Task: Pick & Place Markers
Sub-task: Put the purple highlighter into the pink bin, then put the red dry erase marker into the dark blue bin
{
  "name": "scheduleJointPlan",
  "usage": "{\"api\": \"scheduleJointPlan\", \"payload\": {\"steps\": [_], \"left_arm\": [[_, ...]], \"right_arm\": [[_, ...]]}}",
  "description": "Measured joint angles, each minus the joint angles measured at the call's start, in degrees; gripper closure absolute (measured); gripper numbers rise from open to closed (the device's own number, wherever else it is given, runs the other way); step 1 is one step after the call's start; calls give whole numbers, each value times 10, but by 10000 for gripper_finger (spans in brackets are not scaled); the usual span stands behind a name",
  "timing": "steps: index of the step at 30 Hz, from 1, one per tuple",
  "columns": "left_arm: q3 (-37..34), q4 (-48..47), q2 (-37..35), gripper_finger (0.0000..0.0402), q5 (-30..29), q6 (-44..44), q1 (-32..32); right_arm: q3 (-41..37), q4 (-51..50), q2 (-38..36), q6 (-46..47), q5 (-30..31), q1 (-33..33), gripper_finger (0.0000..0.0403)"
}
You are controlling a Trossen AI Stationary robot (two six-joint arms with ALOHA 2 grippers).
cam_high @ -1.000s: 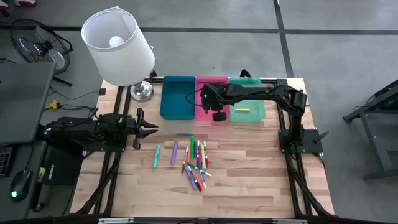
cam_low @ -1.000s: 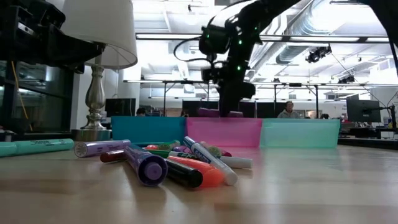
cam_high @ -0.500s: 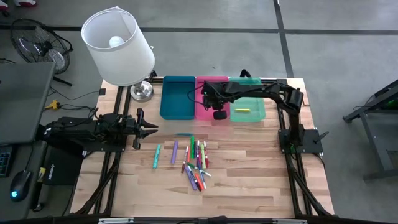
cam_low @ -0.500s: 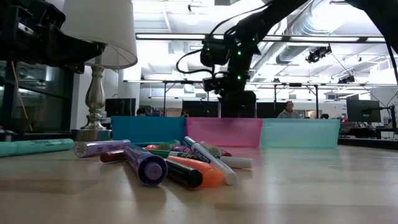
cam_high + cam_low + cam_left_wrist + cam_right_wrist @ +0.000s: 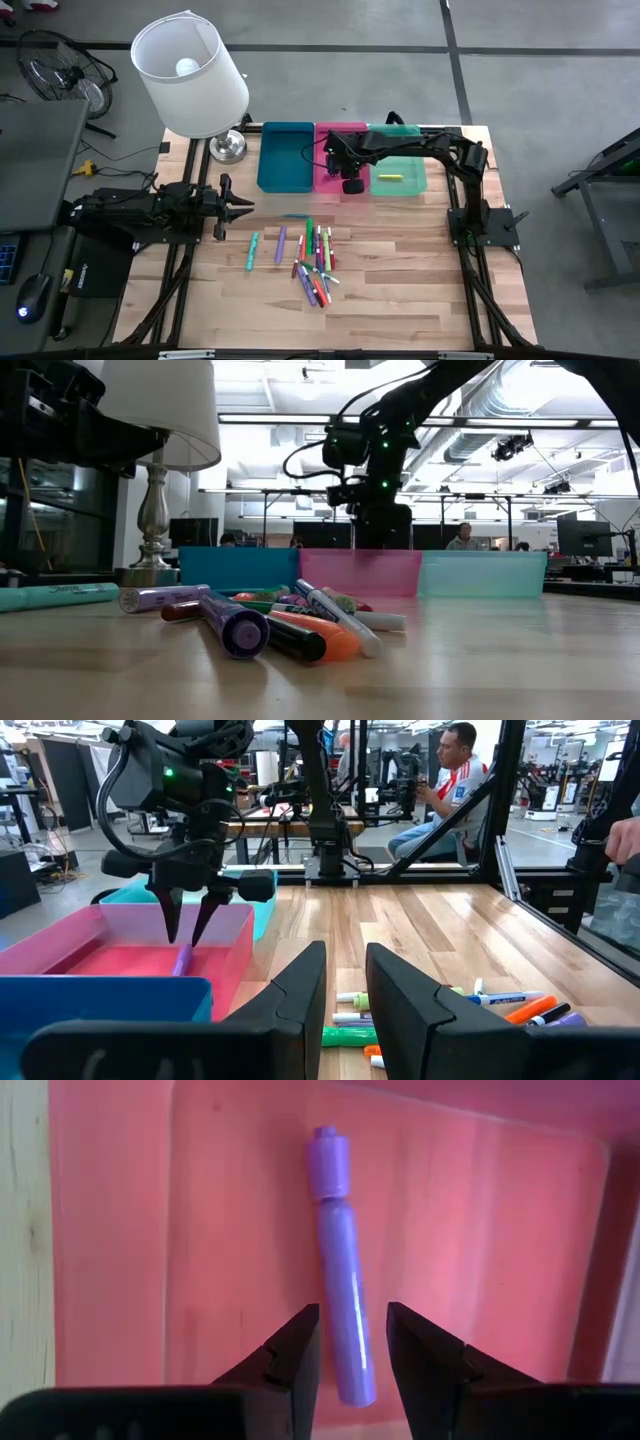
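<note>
Several markers (image 5: 315, 262) in mixed colours lie in a heap at the table's middle, also in the low view (image 5: 300, 625). A teal marker (image 5: 252, 250) and a purple one (image 5: 281, 243) lie to its left. My right gripper (image 5: 350, 1330) hangs open over the pink tray (image 5: 325, 181), fingers pointing down. A purple marker (image 5: 338, 1250) lies flat on the tray floor below the gap; in the left wrist view the fingertips (image 5: 170, 932) stand just above it (image 5: 181, 960). A yellow marker (image 5: 390, 177) lies in the green tray (image 5: 412, 165). My left gripper (image 5: 243, 210) waits open at the table's left edge.
The blue tray (image 5: 285, 155) stands left of the pink one, all three in a row at the far edge. A lamp (image 5: 190, 75) stands on its base (image 5: 228, 147) at the far left corner. Bare wood lies near and right of the heap. A person (image 5: 455, 765) sits beyond the table.
My right gripper has lowered a little into the pink tray and then kept still. In the low view a purple shape that showed at the tray's rim under the gripper no longer shows.
</note>
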Motion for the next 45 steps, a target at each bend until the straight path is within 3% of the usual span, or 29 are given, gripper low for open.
{"api": "scheduleJointPlan", "payload": {"steps": [8,19,28,33,38,45], "left_arm": [[0,0,0,328,0,0,0],[0,0,0,328,0,0,0],[0,0,0,328,0,0,0],[0,0,0,328,0,0,0],[0,0,0,328,0,0,0],[0,0,0,328,0,0,0]], "right_arm": [[5,-7,-13,-3,61,21,295],[66,-77,-19,44,62,115,295],[66,-134,-19,190,-6,200,295],[62,-145,-19,218,-41,242,295],[60,-150,-19,134,-45,281,295],[20,-116,-19,-85,-62,314,295]]}}
